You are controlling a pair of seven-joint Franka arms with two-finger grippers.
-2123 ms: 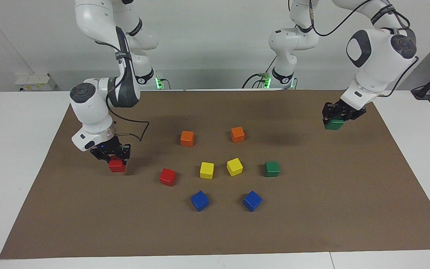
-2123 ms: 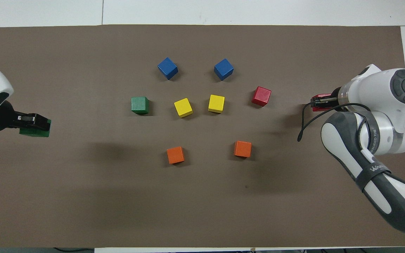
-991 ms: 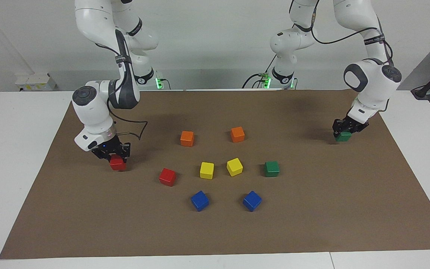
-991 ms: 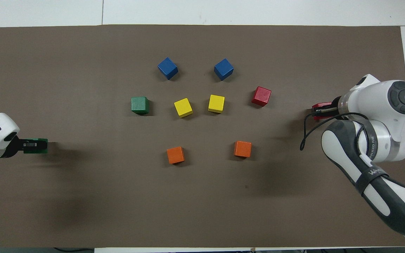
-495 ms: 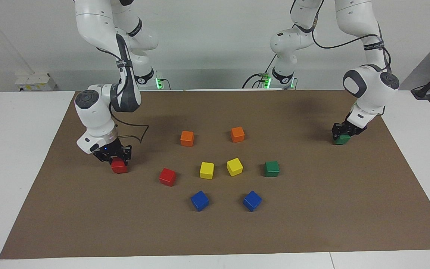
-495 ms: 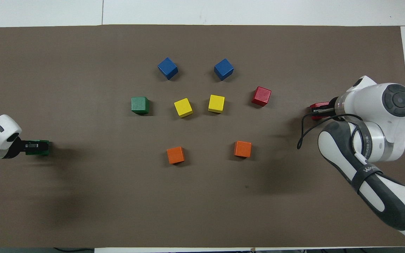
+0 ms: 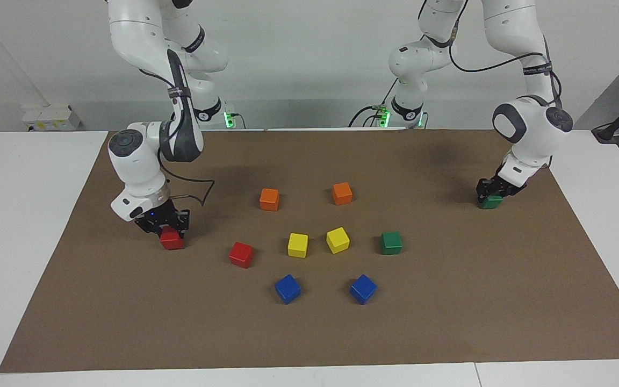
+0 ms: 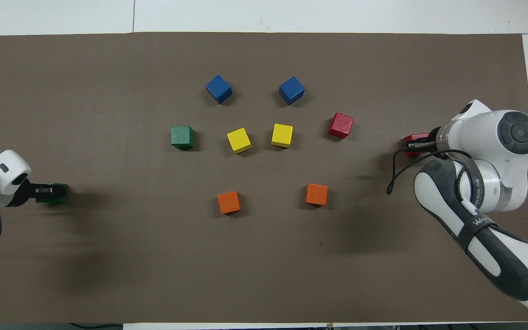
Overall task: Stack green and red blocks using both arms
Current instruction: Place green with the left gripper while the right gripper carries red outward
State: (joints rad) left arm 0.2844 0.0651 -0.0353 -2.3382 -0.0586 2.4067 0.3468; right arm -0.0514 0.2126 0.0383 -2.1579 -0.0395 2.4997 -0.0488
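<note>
Green and red blocks are split between the tools and the brown mat (image 7: 449,301) that covers the white surface (image 7: 19,215). One green block (image 7: 491,202) sits low at the mat near the left arm's end, clamped in the left tool (image 7: 494,192), whose arm (image 7: 530,129) bends down over it; from above the same block (image 8: 53,193) shows just past the tool's tips. One red block (image 7: 172,239) is pinched by the right tool (image 7: 163,224) near the right arm's end of the mat, at or just above it; whether either block rests on the mat I cannot tell. The right arm (image 7: 143,156) stands over that block, with a black cable (image 7: 196,188) looping beside it. The loose green block (image 7: 391,242) and the loose red block (image 7: 241,254) lie in the middle row, well apart, with two yellow blocks (image 7: 297,245) (image 7: 337,239) between them. Two orange blocks (image 7: 269,199) (image 7: 342,193) lie nearer to the robots than that row, and two blue blocks (image 7: 287,288) (image 7: 362,288) lie farther from them. All loose blocks stand singly on the mat, none touching another.
</note>
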